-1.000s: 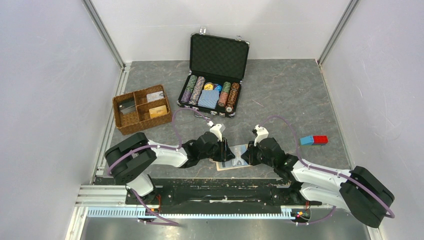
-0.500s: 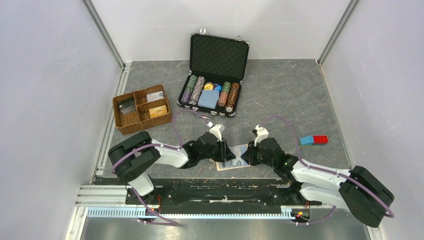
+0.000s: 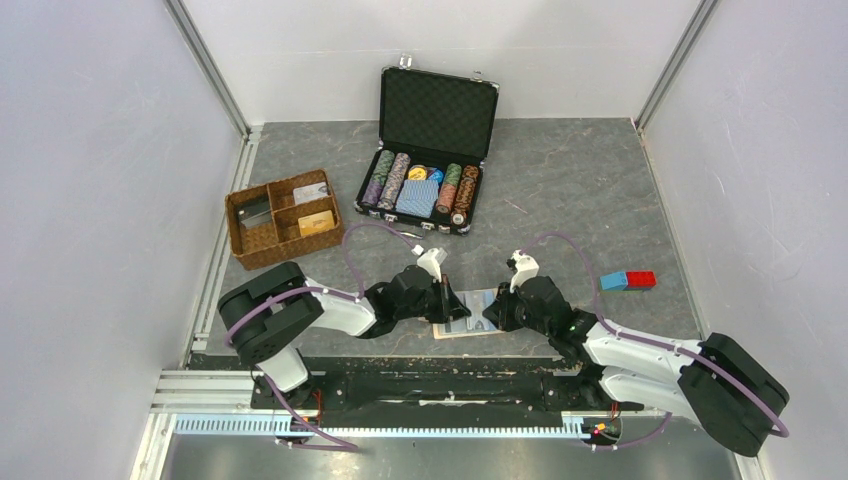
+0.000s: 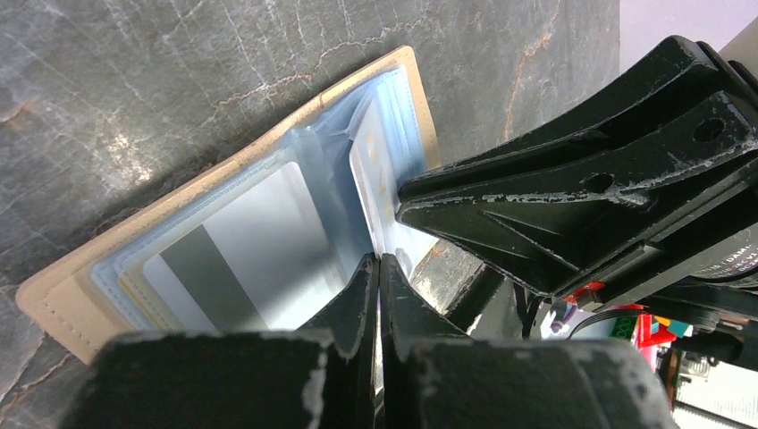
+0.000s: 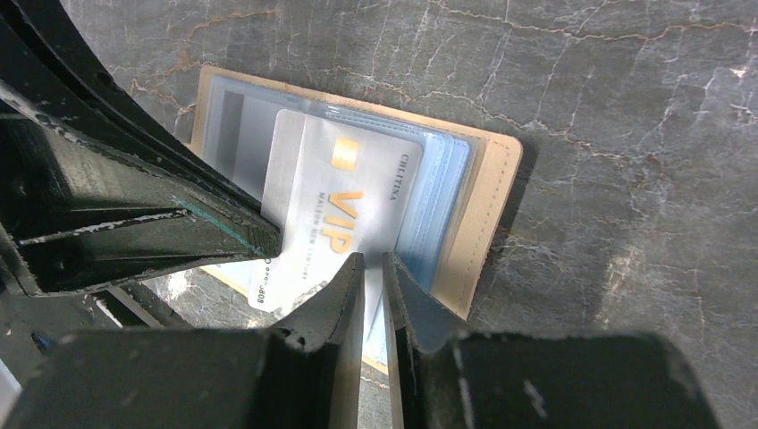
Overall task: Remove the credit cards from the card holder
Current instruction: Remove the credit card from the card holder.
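Card holder (image 4: 295,179), open, touching left claw (image 4: 377,261) tips

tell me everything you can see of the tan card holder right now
Flat tan leather-look card holder, lying open on the grey stone-look table near the arm bases. Its pale blue pockets fan out; one shows a white card with a dark stripe, and a silver VIP card sticks out past its edge. The left claw is shut at a pocket edge; the right claw pinches its pockets.

Credit card (image 5: 344,207) reads "VIP"
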Tool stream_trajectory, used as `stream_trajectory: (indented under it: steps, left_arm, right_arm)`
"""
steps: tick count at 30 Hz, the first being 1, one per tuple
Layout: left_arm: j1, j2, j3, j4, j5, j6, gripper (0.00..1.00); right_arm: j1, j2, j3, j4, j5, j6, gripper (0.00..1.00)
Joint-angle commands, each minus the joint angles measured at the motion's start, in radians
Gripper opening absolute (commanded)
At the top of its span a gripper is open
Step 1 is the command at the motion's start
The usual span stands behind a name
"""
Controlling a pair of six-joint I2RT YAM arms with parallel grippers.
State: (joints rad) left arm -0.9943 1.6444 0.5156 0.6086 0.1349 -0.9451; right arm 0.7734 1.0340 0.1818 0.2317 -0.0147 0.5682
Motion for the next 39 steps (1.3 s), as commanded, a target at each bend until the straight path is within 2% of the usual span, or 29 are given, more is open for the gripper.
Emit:
stream_trajectory:
  steps: [1, 4, 11, 14, 21, 25, 27, 34, 39]
  left_arm:
    - [-0.003, -0.028, -0.017, 0.052, 0.015, -0.072, 0.02]
    - [0.000, -0.076, -0.006, -0.092, -0.048, -0.058, 0.02]
    - [0.006, -0.197, -0.058, -0.188, -0.131, -0.057, 0.02]
    - [0.008, -0.254, -0.057, -0.281, -0.182, -0.049, 0.02]
    - [0.008, -0.463, -0.098, -0.435, -0.308, -0.048, 0.02]
    - [0.008, -0.584, -0.104, -0.487, -0.333, -0.029, 0.02]
    - [0.009, -0.643, -0.117, -0.488, -0.334, -0.029, 0.02]
    - [0.008, -0.805, -0.155, -0.401, -0.255, 0.006, 0.02]
    - [0.008, -0.850, -0.178, -0.283, -0.162, -0.006, 0.02]
  right_arm:
    - [-0.009, 0.008, -0.033, -0.052, 0.007, -0.004, 0.16]
    - [-0.014, 0.005, -0.039, -0.055, 0.009, -0.004, 0.16]
    - [-0.022, -0.007, -0.037, -0.062, 0.009, -0.010, 0.16]
    - [-0.025, -0.012, -0.026, -0.073, 0.009, -0.016, 0.16]
    - [-0.029, -0.015, 0.016, -0.104, 0.009, -0.034, 0.17]
    - [-0.031, -0.051, 0.044, -0.114, -0.018, -0.045, 0.19]
    - [-0.031, -0.111, 0.056, -0.110, -0.034, -0.051, 0.23]
    - [-0.030, -0.341, 0.044, 0.034, -0.183, -0.026, 0.49]
    - [-0.031, -0.351, 0.029, 0.179, -0.319, 0.055, 0.56]
